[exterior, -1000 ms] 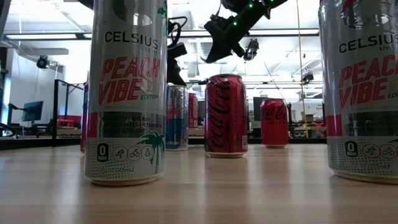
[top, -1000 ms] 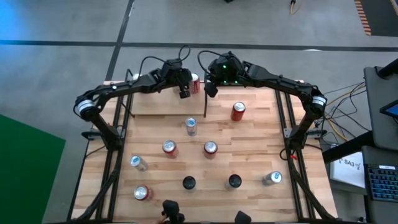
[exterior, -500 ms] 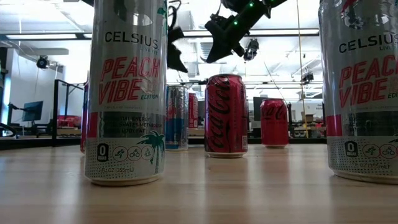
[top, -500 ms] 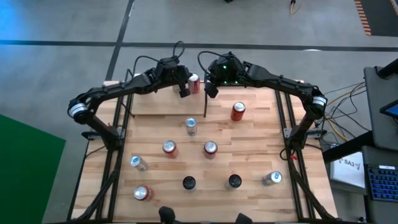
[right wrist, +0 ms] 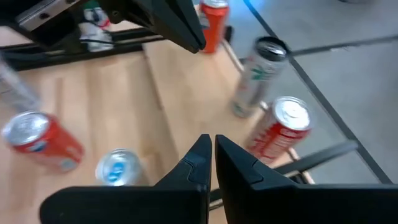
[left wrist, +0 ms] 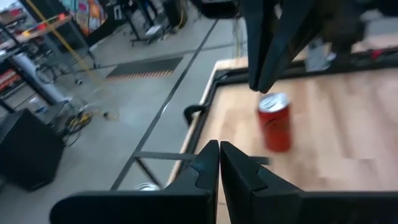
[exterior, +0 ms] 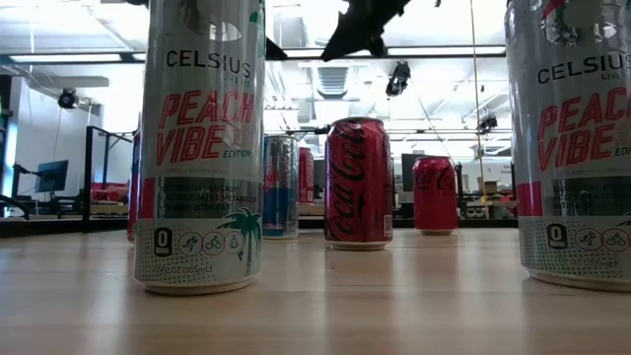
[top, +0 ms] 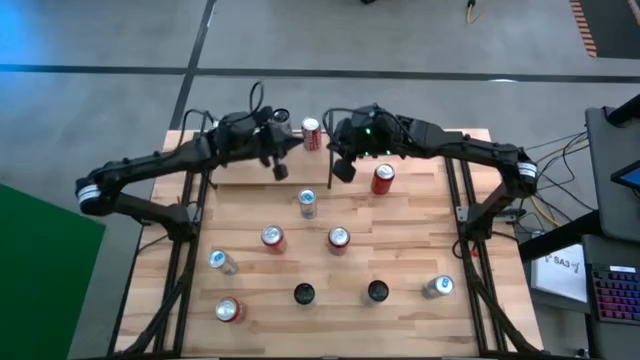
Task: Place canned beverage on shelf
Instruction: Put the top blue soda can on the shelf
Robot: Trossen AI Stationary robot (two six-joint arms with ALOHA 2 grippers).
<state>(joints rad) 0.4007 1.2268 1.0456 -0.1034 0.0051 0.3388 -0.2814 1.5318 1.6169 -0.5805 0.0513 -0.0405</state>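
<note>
One red can (top: 311, 133) already stands on the shelf (top: 240, 170), the raised pale plank at the back left of the surface (top: 420, 230), close to its thin black upright rod (top: 331, 160). That spot reads as a finished delivery: the can is upright, free of both arms, set back from the plank's front edge.

The left tool (top: 279, 170) hangs above the shelf just in front of that can, its fingers pressed together around nothing. From its own wrist camera the two dark fingers (left wrist: 208, 163) meet tip to tip. The right tool (top: 343, 170) hovers just past the rod, near another red can (top: 382, 179), equally pinched shut and empty, as its wrist view shows (right wrist: 208, 155). Neither seems poised to grasp; I take both arms to be pulling clear before the next pick.

Two more cans stand on the shelf; the rest wait scattered across the surface: a silver one (top: 307, 203), two red tops (top: 271, 237) and (top: 338, 238), and more toward the near edge, spaced so a tool can come down around each.

Compared with a second ago, the left arm has swung outward, its elbow now well off the surface's left side, and its tool has drawn back from the placed can toward the shelf's front. The right tool has slid slightly nearer. In the low view both have risen almost out of sight. No can has moved.
</note>
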